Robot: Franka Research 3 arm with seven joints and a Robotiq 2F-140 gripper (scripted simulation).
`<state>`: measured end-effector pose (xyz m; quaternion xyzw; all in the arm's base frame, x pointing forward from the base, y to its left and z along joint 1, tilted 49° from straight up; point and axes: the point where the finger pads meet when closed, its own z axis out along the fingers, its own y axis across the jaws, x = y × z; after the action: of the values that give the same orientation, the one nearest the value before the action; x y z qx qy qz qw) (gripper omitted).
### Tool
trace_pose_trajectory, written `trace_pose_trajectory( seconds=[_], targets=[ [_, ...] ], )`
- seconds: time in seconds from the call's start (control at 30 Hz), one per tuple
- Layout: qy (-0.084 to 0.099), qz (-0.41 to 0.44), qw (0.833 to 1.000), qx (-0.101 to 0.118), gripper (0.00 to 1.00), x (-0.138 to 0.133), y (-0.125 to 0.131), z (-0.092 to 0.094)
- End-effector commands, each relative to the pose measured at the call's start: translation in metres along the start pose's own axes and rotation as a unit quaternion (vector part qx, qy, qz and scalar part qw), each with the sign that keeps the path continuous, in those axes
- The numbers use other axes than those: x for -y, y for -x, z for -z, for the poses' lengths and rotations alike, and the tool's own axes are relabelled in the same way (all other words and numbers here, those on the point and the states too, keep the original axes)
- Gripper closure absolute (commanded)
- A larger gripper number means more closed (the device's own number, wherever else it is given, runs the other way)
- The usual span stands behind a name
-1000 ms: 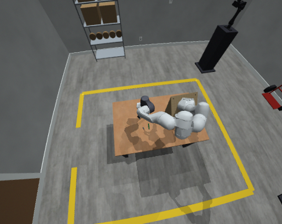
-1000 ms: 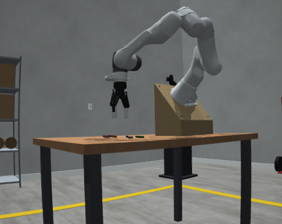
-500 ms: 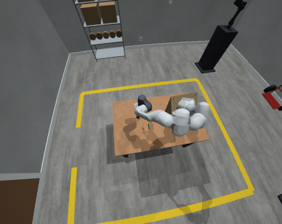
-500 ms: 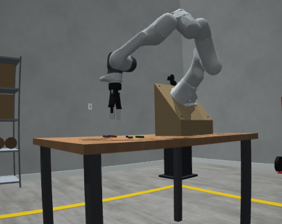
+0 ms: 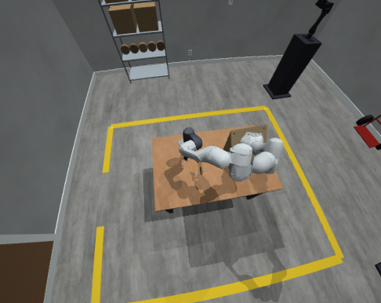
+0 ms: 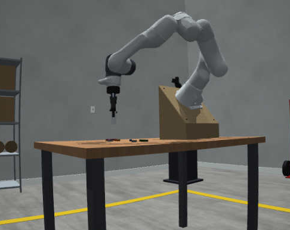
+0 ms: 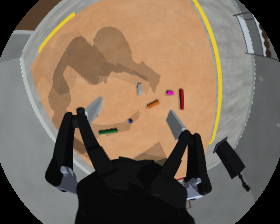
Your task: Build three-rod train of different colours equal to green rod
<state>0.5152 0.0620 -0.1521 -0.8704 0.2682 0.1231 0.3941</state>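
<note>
Inspector: Wrist view: tool (image 7: 131, 116) spread wide, holding nothing, high above the bench (image 7: 191, 43) middle; rods there, green rod (image 7: 108, 131) included.

Operator: Handling?

Inspector: Likely light, stiff; you'd pinch mid-length.

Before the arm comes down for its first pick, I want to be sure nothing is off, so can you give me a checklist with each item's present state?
1. Tool open and holding nothing: ok, fingers spread wide.
2. Tool above the table, touching no rod: ok, it hangs well above the top in the exterior view.
3. Green rod flat and apart from the others: ok.
4. Rods for the train in view: ok; an orange rod, a magenta rod, a red rod and a grey rod show. A blue one: in view too.
5. Train started: not ok, the rods lie scattered.
</note>
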Motion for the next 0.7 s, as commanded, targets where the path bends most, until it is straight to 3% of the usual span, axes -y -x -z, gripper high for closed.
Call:
trace_pose_trajectory(
  seconds=[0.0, 0.33, 0.37, 0.67],
  targets=[
    [-0.001, 0.084, 0.996, -0.002, 0.00, -0.004, -0.007, -0.002],
    [0.001, 0.140, 0.990, -0.004, 0.00, -0.007, -0.020, -0.004],
    [0.001, 0.140, 0.990, -0.004, 0.85, -0.007, -0.020, -0.004],
    [0.001, 0.140, 0.990, -0.004, 0.85, -0.007, -0.020, -0.004]
  ],
)
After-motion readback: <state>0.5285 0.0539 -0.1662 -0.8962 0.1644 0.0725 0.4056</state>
